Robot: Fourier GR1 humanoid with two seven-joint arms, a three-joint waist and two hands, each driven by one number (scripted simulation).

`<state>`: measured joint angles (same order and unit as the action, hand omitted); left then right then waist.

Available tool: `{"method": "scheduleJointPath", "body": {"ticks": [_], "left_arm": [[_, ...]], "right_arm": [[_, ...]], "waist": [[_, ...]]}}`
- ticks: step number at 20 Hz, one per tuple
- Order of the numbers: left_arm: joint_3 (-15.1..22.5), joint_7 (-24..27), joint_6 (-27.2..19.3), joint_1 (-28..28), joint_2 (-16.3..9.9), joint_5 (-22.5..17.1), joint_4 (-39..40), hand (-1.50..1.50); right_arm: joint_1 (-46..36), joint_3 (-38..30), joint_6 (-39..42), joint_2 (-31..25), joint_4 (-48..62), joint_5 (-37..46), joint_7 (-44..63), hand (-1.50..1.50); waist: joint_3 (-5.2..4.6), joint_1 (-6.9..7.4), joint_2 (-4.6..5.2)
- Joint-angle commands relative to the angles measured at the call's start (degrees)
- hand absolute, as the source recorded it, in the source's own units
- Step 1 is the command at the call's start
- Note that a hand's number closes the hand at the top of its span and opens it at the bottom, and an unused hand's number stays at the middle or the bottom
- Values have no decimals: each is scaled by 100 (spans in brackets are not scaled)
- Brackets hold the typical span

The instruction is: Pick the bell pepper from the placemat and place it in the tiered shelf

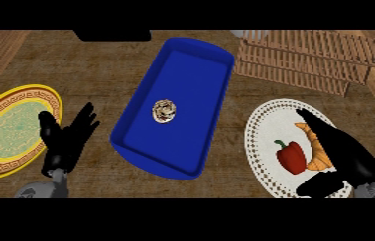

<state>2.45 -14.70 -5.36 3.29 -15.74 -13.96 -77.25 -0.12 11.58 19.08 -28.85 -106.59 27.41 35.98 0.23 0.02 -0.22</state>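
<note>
The red bell pepper (290,156) lies on the white placemat (265,117), not yet grasped. The right robot hand (338,153) hovers beside it, fingers spread open. Next, I think, it must close around the pepper, then carry it to the wooden tiered shelf (304,59). The left robot hand (66,138) rests open.

Red bell pepper (291,157), white dotted-rim placemat (258,131), blue tray (192,81)

The single head view looks steeply down on the counter (88,76) (forearms entering from below).
</note>
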Motion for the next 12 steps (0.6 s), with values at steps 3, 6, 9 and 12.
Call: {"method": "scheduleJointPath", "body": {"ticks": [3,6,9,12], "left_arm": [[-71,93,130,0,194,166,281,0],[-211,-4,265,-258,63,78,-16,0],[-342,140,394,-15,28,119,409,0],[-240,-562,366,-194,33,82,-489,0]], "right_arm": [[-80,121,-56,433,362,675,-66,-150],[-278,-37,94,411,536,788,-9,-150],[78,315,-697,731,1012,1491,-464,-150],[-320,-50,-620,690,1603,1465,-887,-150]], "waist": [[-24,-1,22],[-24,12,21],[-23,-5,26],[-21,29,22]]}}
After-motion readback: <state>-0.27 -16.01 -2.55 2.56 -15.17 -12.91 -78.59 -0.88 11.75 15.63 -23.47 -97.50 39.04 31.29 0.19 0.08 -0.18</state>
